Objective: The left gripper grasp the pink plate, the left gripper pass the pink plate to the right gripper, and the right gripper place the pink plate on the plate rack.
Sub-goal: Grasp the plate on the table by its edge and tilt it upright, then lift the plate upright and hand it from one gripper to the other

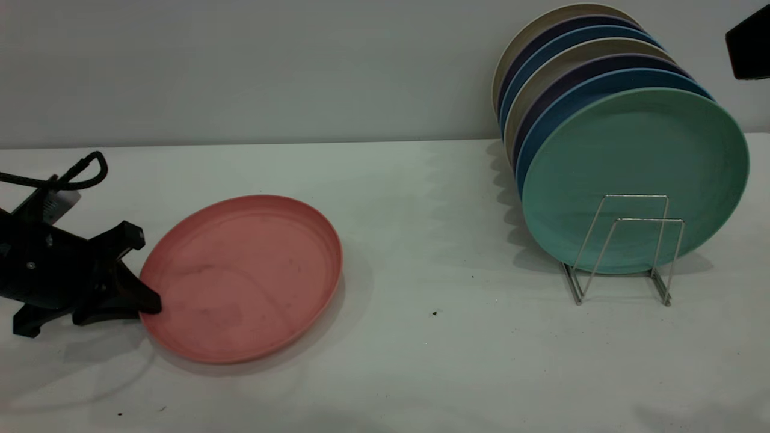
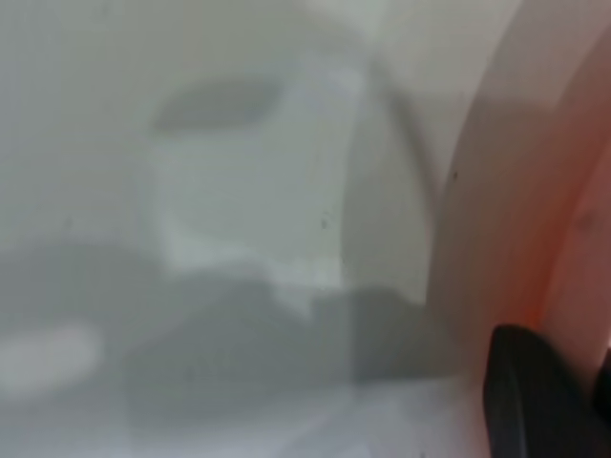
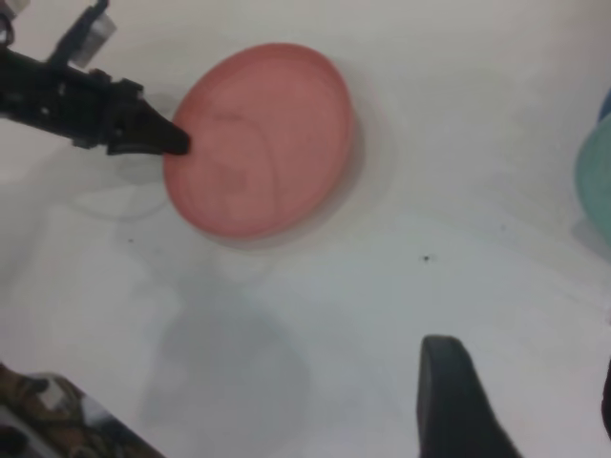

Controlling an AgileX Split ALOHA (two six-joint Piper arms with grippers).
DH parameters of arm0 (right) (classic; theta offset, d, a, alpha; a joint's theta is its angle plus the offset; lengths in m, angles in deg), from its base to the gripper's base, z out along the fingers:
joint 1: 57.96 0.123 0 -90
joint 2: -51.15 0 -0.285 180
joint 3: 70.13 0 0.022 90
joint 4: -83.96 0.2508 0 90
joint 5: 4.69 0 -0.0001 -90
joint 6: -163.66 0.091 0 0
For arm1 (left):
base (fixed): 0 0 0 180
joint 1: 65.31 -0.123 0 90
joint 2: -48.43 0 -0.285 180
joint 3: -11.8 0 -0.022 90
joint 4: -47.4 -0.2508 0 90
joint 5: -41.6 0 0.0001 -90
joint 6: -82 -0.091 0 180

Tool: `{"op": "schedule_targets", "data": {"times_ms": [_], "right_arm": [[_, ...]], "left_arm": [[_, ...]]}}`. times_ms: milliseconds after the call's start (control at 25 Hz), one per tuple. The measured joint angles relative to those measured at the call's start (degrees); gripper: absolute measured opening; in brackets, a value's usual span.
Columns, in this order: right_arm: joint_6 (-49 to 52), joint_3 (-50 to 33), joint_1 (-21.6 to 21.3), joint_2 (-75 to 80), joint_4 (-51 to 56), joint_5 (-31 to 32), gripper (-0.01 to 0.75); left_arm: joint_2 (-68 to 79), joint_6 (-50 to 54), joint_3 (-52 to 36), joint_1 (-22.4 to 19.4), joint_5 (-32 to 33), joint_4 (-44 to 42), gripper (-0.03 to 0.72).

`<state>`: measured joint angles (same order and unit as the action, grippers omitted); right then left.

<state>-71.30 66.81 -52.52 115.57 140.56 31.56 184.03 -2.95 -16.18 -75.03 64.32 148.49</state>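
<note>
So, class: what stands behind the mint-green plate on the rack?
Behind the mint-green plate on the plate rack, six more plates stand on edge: blue, dark purple and beige rims. Their faces and the rack's rear loops are covered.

White tabletop (image 1: pixel 457 361) with small dark specks, plain pale grey wall (image 1: pixel 240 66) behind, soft shadows

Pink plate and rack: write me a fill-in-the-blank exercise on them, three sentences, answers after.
1. The pink plate lies flat on the ____.
2. The left gripper is at the plate's ____.
3. The plate at the front of the rack is ____ in colour.

Answers: table; rim; green
</note>
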Motion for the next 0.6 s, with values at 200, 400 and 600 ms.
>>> {"op": "schedule_targets", "data": {"times_ms": [200,400,600], "right_arm": [[0.17,0.00,0.00,1.68,1.74,-0.15,0.394],[-4.46,0.00,0.00,6.06,7.53,-0.33,0.394],[-14.72,0.12,0.00,13.60,17.19,-0.28,0.394]], "left_arm": [[-3.61,-0.86,2.12,0.00,0.93,-0.32,0.014],[-8.18,0.11,2.87,0.51,5.39,-3.18,0.014],[-10.21,1.07,2.87,3.16,7.77,-6.61,0.014]]}}
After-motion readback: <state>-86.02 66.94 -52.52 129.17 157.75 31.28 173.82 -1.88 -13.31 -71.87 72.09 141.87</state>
